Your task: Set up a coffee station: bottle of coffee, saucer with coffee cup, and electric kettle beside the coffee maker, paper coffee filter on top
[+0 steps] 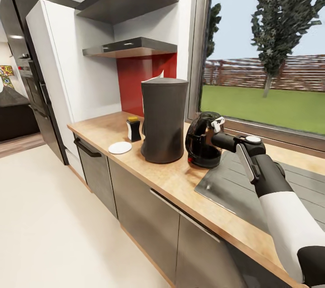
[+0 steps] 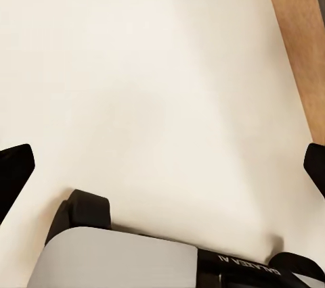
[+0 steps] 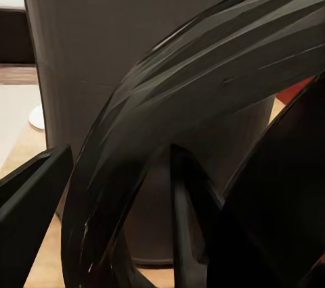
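My right pincer (image 1: 215, 131) is clamped on the handle of the electric kettle (image 1: 201, 140), which stands on the worktop (image 1: 174, 180) just beside the coffee maker (image 1: 163, 119); I judge it rigid, glossy, top-heavy, best held by that handle.

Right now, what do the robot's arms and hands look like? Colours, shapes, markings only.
Head view: the right arm has a glossy white rounded forearm shell, a dark grey wrist section with a pale grey strap-like strip, and a round grey-white cap. The right hand is black with a small white part. Left wrist view: the left hand has black fingertips, a light grey housing, and a black band with white lettering.
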Available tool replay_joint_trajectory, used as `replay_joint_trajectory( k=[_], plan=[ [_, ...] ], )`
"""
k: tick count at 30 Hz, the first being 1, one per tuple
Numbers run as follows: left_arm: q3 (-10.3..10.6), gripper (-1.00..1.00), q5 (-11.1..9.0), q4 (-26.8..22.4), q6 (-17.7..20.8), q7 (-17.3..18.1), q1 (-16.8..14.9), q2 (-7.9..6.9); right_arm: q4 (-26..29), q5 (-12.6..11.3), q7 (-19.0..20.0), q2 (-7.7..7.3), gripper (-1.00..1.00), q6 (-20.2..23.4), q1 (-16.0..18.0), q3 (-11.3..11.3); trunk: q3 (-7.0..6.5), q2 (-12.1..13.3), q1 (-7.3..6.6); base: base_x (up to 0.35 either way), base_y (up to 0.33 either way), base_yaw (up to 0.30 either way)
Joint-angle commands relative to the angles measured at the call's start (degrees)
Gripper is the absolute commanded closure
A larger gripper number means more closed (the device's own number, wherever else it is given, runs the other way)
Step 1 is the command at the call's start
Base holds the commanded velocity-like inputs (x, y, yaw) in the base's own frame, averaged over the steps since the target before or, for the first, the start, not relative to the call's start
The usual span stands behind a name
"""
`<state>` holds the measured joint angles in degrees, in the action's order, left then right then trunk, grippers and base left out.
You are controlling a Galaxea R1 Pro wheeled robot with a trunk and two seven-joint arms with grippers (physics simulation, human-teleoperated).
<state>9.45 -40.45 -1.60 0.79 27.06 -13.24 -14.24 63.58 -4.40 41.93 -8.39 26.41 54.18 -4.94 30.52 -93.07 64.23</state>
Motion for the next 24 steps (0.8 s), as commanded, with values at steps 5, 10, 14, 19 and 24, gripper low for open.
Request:
replay_joint_trajectory(
  k=[5,10,14,19,24],
  plan=[
    [0.46,-1.00,-0.59,0.02,0.08,0.19,-0.03,-0.04,-0.02,-0.70,-0.09,-0.04,1.00,0.40,0.05,-0.07,0.06,-0.03,-0.01,0.000,0.000,0.000],
    [0.44,-1.00,-0.59,0.02,0.08,0.18,-0.03,-0.03,-0.03,-0.70,-0.09,-0.04,1.00,0.40,0.05,-0.07,0.78,-1.64,0.87,0.000,0.000,0.000],
    [0.45,-1.00,-0.59,0.02,0.08,0.19,-0.03,-0.04,-0.03,-0.70,-0.09,-0.05,1.00,0.40,0.05,-0.07,0.78,-1.64,0.87,0.000,0.000,0.000],
    [0.46,-1.00,-0.59,0.02,0.11,0.18,-0.03,-0.04,-0.03,-0.70,-0.09,-0.03,1.00,0.40,0.05,-0.07,1.31,-2.84,1.53,0.000,0.000,0.000],
    [0.47,-1.00,-0.59,0.02,0.09,0.19,-0.03,-0.04,-0.03,-0.70,-0.09,-0.03,1.00,0.40,0.05,-0.07,1.49,-3.24,1.75,0.000,0.000,0.000]
  ],
)
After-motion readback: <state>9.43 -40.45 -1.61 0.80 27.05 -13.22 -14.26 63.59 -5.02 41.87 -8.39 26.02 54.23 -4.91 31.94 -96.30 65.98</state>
